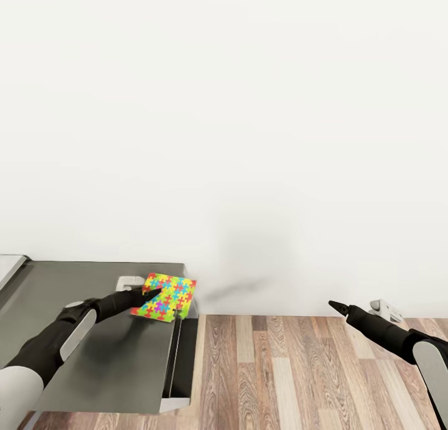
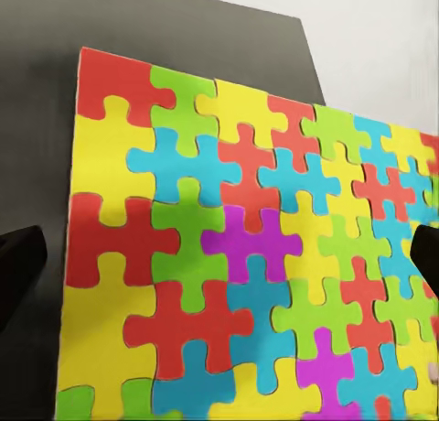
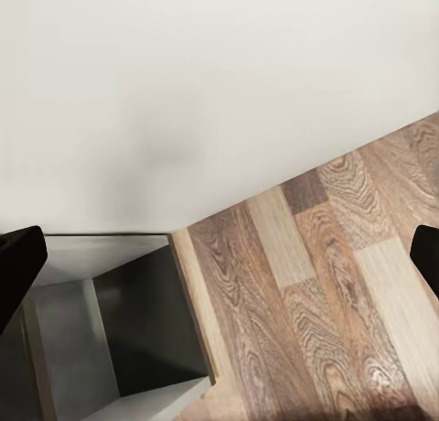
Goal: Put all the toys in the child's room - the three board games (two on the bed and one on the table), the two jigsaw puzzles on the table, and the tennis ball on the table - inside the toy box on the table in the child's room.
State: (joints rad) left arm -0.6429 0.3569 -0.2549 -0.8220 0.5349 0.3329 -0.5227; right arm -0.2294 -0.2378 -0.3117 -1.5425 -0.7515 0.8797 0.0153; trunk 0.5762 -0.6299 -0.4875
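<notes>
The grey counter (image 1: 93, 355) is lying at seven o'clock in the head view, and the jigsaw puzzle (image 1: 165, 296) is hanging over its far right corner, with the left gripper (image 1: 147, 296) wide open over it. It is looking light, thin and bendy, so gripping deep along its near edge seems wise. The right gripper (image 1: 334, 305) is hovering empty over the wood floor (image 1: 280, 368) at four o'clock, fingertips parted in its wrist view.
</notes>
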